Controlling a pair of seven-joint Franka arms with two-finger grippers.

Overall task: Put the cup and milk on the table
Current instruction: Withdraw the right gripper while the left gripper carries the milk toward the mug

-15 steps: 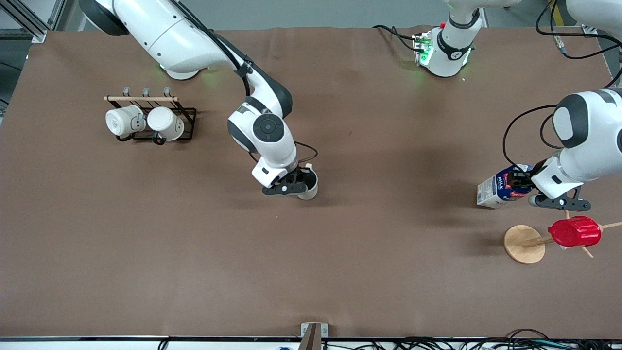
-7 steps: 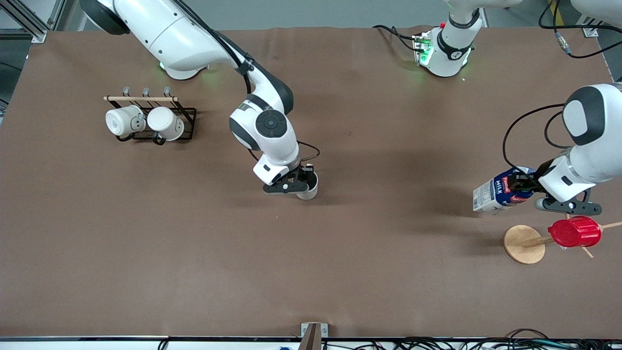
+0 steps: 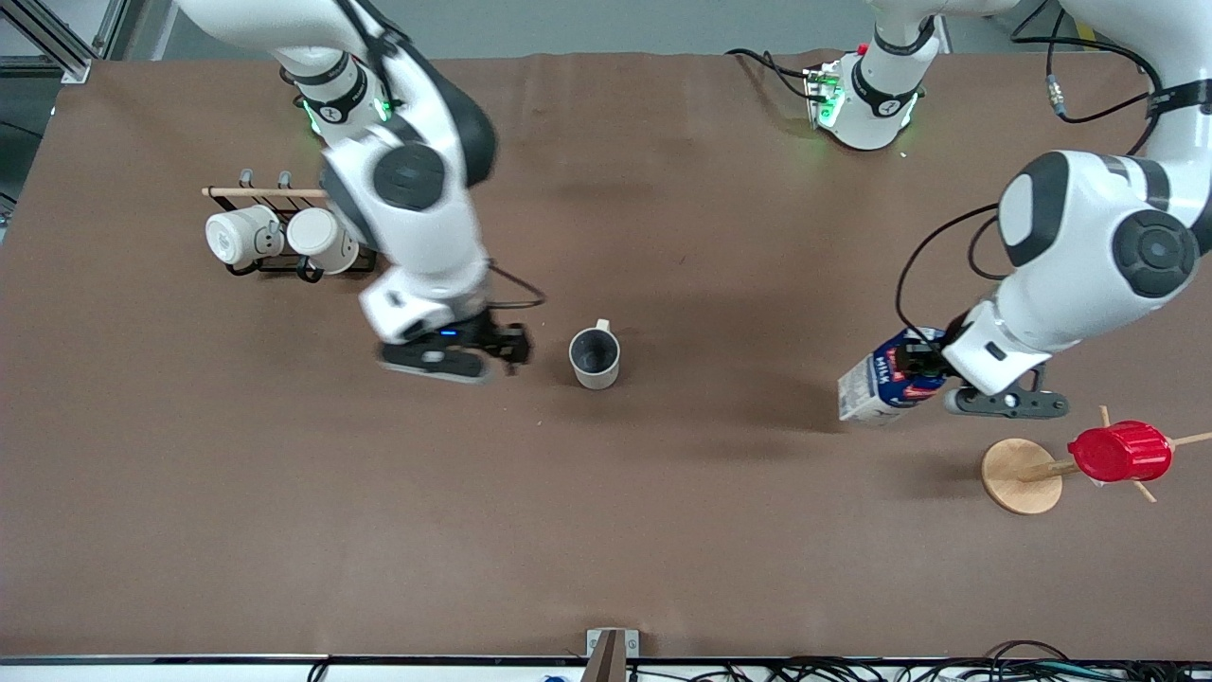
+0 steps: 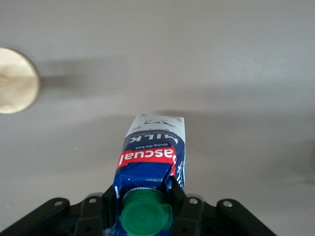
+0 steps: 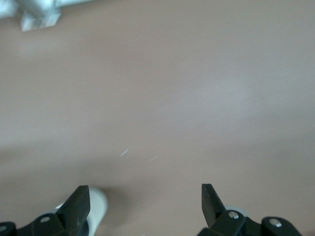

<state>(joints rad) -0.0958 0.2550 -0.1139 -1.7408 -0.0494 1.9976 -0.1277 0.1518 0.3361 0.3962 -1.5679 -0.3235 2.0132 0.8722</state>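
Standing upright on the counter (image 3: 663,530), the cup (image 3: 595,358) is seen just beside the right gripper (image 3: 453,358), toward the left arm's end from it and apart from its fingers; its grey inside is shown facing up, and its handle is turned toward the robots' bases; the right gripper is held spread with nothing between its fingers (image 5: 78,202), and only bare counter (image 5: 162,93) is seen past them in the right wrist view; a pale rounded edge is caught beside one finger there, but what it is cannot be told. The milk (image 3: 885,386) is pinched by the left gripper (image 3: 933,371) at its capped end; the carton is carried tilted, with its base pointed away from the gripper toward the right arm's end, and whether that base touches the counter cannot be told; in the left wrist view the green cap (image 4: 146,217) is seen between the gripper's fingers (image 4: 183,209), with the red label (image 4: 146,157) of the milk (image 4: 152,152) just past it. A red ribbed cup (image 3: 1119,452) is hung on a wooden stand (image 3: 1021,475) near the left gripper, nearer the front camera than it; two white mugs (image 3: 282,239) are kept on a black rack (image 3: 365,220) near the right arm's base.
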